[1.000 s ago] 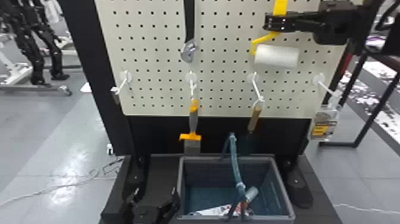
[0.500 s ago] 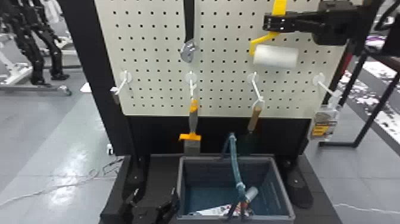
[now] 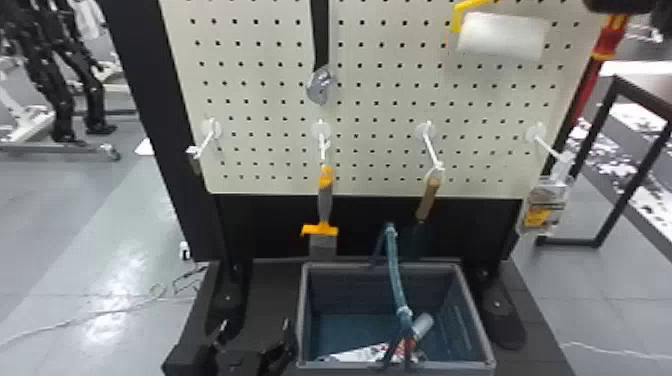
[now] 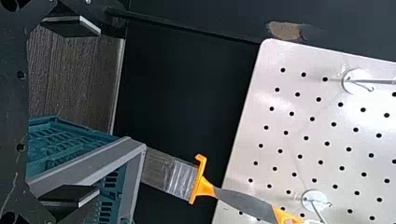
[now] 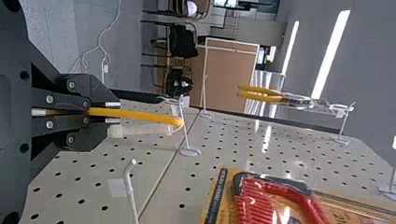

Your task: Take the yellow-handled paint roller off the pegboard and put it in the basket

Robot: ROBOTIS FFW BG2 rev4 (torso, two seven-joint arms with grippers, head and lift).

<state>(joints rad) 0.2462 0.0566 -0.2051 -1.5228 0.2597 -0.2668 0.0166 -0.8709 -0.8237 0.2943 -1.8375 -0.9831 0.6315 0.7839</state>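
The right end effector point(image 3: 620, 5) is closed on the yellow-handled paint roller point(image 3: 502, 37), its two fingers pinched together around the yellow part, and the roller's white cover is in front of the pegboard's point(image 3: 370, 105) upper right area. Below the pegboard's left part is the left end effector point(image 3: 255, 326), its fingers spread well apart with nothing between them. The basket point(image 3: 305, 315), with a few items inside, sits below the pegboard's middle and right.
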